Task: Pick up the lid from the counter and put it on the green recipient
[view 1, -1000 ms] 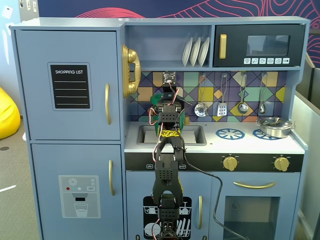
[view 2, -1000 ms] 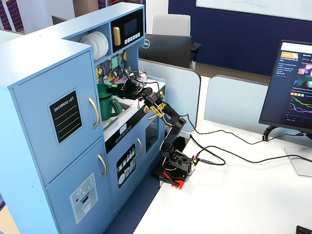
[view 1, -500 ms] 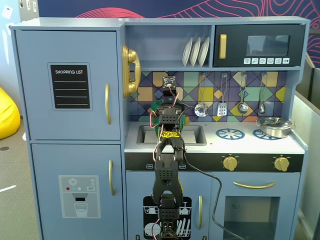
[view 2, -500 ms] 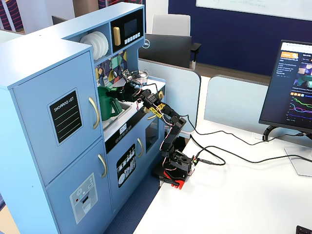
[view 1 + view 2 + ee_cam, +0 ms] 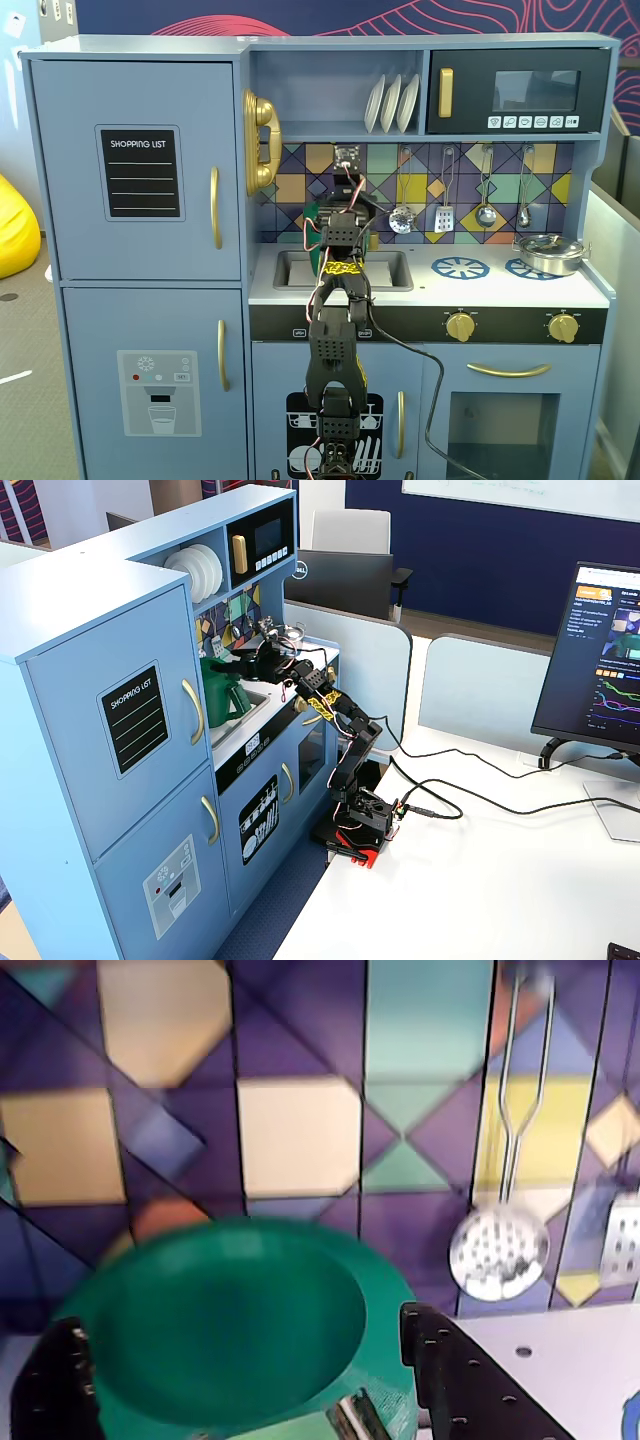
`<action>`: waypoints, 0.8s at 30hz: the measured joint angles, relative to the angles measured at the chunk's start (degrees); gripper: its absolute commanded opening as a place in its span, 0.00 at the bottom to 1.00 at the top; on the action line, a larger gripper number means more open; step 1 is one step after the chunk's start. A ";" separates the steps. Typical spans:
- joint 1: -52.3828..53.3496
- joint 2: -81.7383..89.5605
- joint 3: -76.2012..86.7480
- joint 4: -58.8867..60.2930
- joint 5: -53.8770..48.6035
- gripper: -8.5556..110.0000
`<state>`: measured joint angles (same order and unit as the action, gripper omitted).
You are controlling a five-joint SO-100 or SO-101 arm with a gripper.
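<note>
Wrist view shows black fingers (image 5: 455, 1380) spread wide either side of the green recipient's (image 5: 240, 1330) open rim, gripping nothing.

"SHOPPING LIST" stands in white on the black chalkboard panel (image 5: 140, 171) of the upper cupboard door (image 5: 135, 170).

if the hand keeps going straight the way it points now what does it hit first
Most likely the green pot: in the wrist view its open mouth sits directly ahead between the hand fingers. Beyond it is the tiled backsplash. Depth is unclear.
</note>
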<state>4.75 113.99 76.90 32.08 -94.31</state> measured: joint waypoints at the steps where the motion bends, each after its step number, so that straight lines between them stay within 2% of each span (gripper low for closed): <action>1: 0.00 1.67 0.00 1.85 0.00 0.36; 7: -2.46 19.95 8.96 16.08 -0.26 0.35; 11: -2.20 36.83 26.46 23.38 -0.26 0.34; 15: -1.85 49.75 45.97 32.61 1.58 0.24; 16: -1.85 52.65 51.24 33.57 2.46 0.21; 19: -1.93 59.94 66.53 34.89 6.59 0.20; 21: -1.93 62.14 75.32 36.04 5.89 0.14; 24: -2.72 62.67 86.04 35.77 5.71 0.17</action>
<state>2.02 176.66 162.95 67.85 -88.59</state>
